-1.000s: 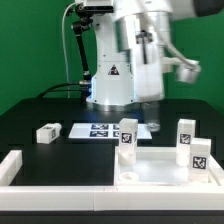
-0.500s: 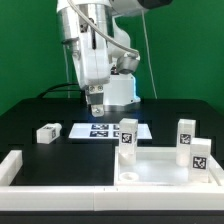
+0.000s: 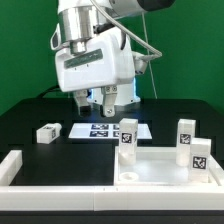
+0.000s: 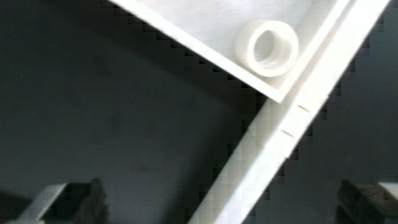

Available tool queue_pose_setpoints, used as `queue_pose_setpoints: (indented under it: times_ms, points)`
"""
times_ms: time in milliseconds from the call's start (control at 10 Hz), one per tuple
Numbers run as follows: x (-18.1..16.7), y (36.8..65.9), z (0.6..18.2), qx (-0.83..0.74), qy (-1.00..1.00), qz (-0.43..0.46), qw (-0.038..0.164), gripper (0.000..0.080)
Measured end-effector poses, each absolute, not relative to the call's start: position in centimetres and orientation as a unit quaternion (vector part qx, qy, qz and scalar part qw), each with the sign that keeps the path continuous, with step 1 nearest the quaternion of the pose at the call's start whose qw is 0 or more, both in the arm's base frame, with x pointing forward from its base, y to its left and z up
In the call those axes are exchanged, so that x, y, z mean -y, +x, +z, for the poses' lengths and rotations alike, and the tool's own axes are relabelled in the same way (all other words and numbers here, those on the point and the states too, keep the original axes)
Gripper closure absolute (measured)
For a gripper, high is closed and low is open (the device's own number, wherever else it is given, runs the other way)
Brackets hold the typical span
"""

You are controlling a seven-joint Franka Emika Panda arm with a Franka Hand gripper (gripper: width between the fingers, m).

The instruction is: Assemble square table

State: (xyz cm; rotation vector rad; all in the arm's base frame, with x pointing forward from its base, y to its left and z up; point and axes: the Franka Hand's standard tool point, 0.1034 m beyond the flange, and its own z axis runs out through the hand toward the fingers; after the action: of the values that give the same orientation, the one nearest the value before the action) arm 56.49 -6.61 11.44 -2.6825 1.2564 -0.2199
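Note:
The white square tabletop [image 3: 155, 172] lies at the front of the exterior view's right, rim up. Three white tagged legs stand upright in it: one at the far-left corner region [image 3: 127, 133], two on the right [image 3: 184, 132] [image 3: 198, 155]. A fourth leg [image 3: 47, 131] lies loose on the black table at the left. My gripper [image 3: 100, 99] hangs open and empty above the marker board [image 3: 100, 130], clear of all parts. In the wrist view my gripper [image 4: 217, 205] shows dark fingers [image 4: 63, 205] far apart, with a tabletop corner and its empty round socket [image 4: 270, 45] beyond.
Low white fence bars run along the front [image 3: 60, 196] and at the left [image 3: 10, 165]. A white bar edge [image 4: 267, 150] crosses the wrist view diagonally. The robot's base [image 3: 110, 75] stands behind the marker board.
The arm has swung from the exterior view's right to the left and its hand now turns its broad side to the camera. The gripper stays open. No part has moved.

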Motion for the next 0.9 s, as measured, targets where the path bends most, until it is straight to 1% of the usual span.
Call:
queue_pose_setpoints:
  times_ms: [100,200,300,400,500,700,900]
  points:
    - [9.0,54.0,10.3,-0.361,-0.928,-0.064,0.072,0.0151]
    - [11.0,52.1,9.4,-0.320,-0.944,-0.051,0.066,0.0151]
    - [12.1,51.0,8.7,-0.278,-0.958,-0.034,0.060,0.0151]
    - [13.2,50.2,8.1,-0.243,-0.968,-0.040,0.046,0.0151]
    - [14.1,50.1,7.9,-0.222,-0.973,-0.056,0.029,0.0151]
    - [14.2,50.1,8.0,-0.162,-0.985,-0.057,0.022,0.0151]
    - [14.1,49.7,7.6,-0.167,-0.985,-0.043,0.026,0.0151]
